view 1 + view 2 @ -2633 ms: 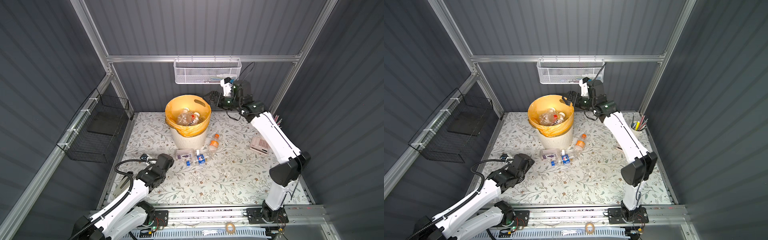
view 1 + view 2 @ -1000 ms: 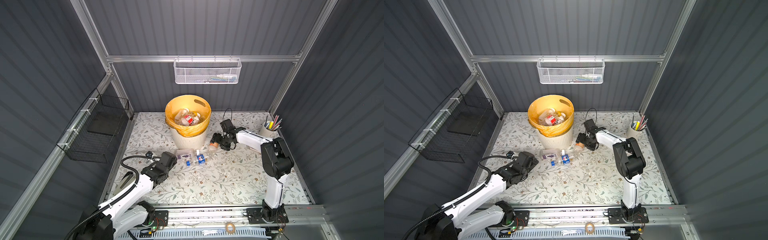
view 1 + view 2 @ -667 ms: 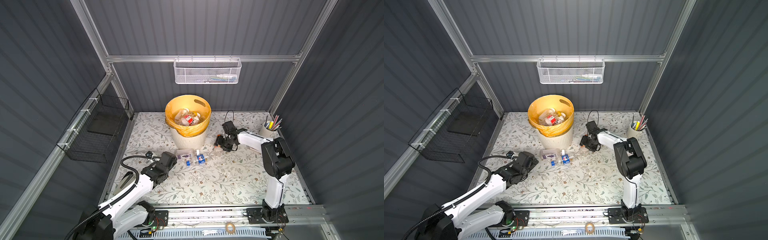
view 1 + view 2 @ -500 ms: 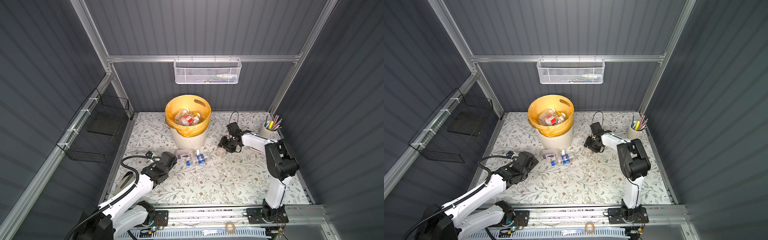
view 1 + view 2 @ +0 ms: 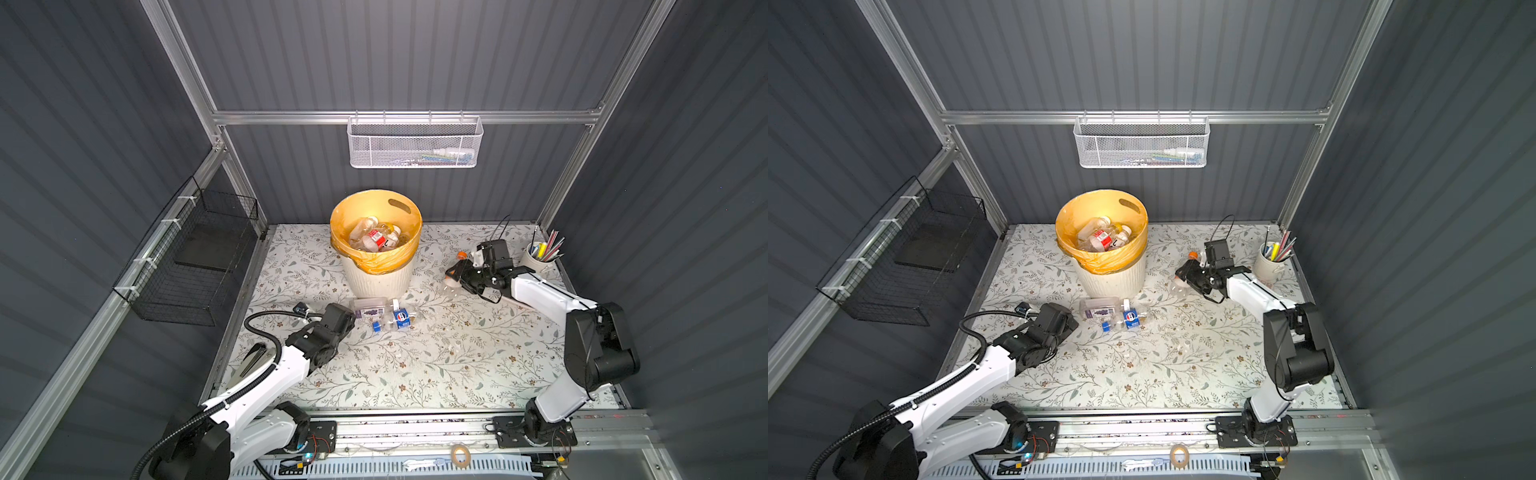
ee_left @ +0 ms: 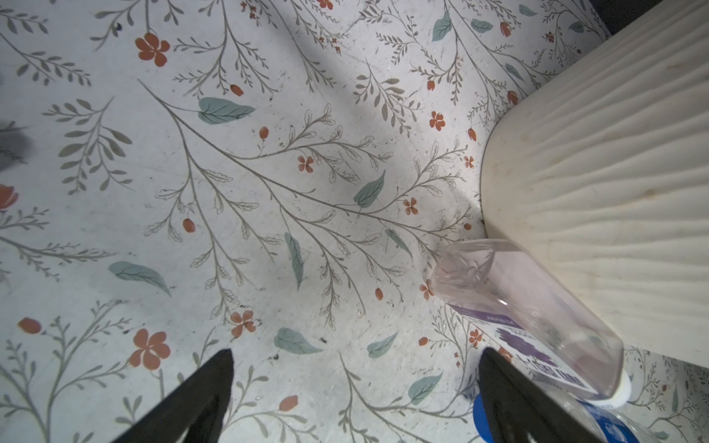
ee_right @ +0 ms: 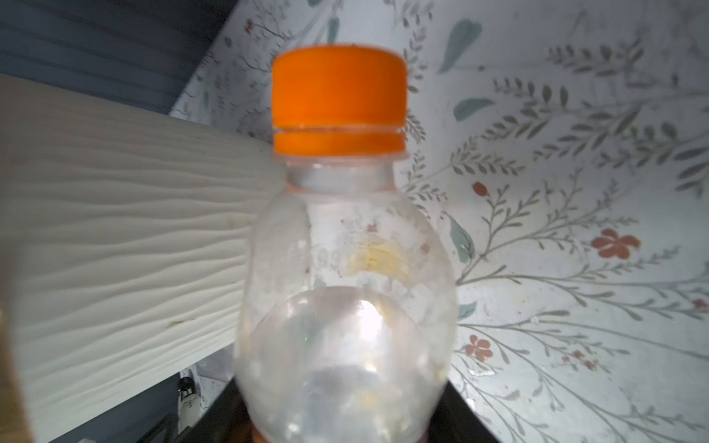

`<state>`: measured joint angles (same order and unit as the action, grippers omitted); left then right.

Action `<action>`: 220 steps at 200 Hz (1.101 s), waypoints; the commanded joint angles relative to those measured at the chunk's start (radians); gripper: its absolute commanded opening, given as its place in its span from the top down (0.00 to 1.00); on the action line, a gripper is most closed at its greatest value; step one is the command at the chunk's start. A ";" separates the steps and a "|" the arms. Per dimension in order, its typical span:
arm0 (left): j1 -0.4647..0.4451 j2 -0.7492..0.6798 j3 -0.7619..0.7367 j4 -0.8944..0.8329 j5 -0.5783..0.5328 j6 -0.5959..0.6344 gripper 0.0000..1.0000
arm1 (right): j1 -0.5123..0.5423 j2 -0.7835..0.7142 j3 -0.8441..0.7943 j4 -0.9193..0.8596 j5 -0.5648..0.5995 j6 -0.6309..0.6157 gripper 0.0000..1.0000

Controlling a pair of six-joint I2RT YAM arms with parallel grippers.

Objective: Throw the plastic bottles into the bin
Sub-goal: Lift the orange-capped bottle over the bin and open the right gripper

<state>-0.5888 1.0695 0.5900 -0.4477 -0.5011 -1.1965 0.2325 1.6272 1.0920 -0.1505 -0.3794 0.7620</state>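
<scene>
My right gripper [image 5: 456, 277] grips the orange-capped bottle [image 7: 345, 268] near the bin [image 5: 374, 281], seemingly just off the mat [image 5: 436, 357]. Next I lift it over the rim and let go. My left gripper [image 6: 356, 356] hangs open, empty.

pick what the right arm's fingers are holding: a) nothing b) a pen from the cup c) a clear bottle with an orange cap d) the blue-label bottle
c: the right wrist view shows the orange-capped bottle clamped between the fingers of the right gripper.
</scene>
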 commanded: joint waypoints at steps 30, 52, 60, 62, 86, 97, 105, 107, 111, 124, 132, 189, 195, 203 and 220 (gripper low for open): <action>-0.003 -0.007 0.012 -0.002 -0.009 0.012 0.01 | -0.074 -0.101 0.087 0.143 -0.084 0.131 0.46; -0.003 -0.006 0.011 0.001 -0.005 0.015 0.01 | -0.067 -0.074 0.201 0.197 -0.145 0.189 0.45; -0.003 -0.005 0.011 0.001 -0.004 0.016 0.01 | -0.057 -0.053 0.256 0.210 -0.165 0.205 0.45; -0.003 -0.006 0.011 0.002 -0.004 0.016 0.01 | -0.052 -0.048 0.270 0.211 -0.170 0.209 0.45; -0.003 -0.010 0.008 0.002 0.002 0.018 0.01 | 0.020 0.025 0.460 0.191 -0.194 0.191 0.45; -0.003 -0.012 0.007 -0.001 0.003 0.019 0.01 | 0.065 0.071 0.556 0.151 -0.205 0.160 0.45; -0.003 -0.014 0.006 -0.001 0.003 0.019 0.01 | 0.099 0.109 0.647 0.102 -0.220 0.129 0.44; -0.003 -0.014 0.007 0.000 0.005 0.019 0.00 | 0.106 0.120 0.670 0.087 -0.224 0.119 0.43; -0.003 -0.014 0.005 -0.003 0.005 0.018 0.00 | 0.124 0.151 0.718 0.051 -0.233 0.101 0.43; -0.003 -0.017 0.004 -0.001 0.004 0.018 0.01 | 0.176 0.245 0.892 -0.104 -0.244 0.035 0.38; -0.003 -0.017 0.004 -0.003 0.005 0.019 0.01 | 0.201 0.311 0.981 -0.202 -0.237 -0.004 0.34; -0.003 -0.035 -0.001 -0.020 0.002 0.017 0.01 | 0.209 0.346 1.155 -0.404 -0.095 -0.079 0.01; -0.003 -0.038 -0.004 -0.020 0.000 0.017 0.01 | 0.204 0.319 1.129 -0.395 -0.078 -0.082 0.01; -0.003 -0.042 -0.008 -0.018 -0.002 0.016 0.01 | 0.198 0.284 1.085 -0.380 -0.056 -0.088 0.01; -0.003 -0.041 -0.012 -0.010 -0.002 0.017 0.00 | 0.178 0.207 0.971 -0.333 -0.033 -0.087 0.01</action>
<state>-0.5888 1.0401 0.5896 -0.4480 -0.4973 -1.1957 0.4381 1.9621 2.1544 -0.5034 -0.4870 0.7116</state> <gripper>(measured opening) 0.995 0.991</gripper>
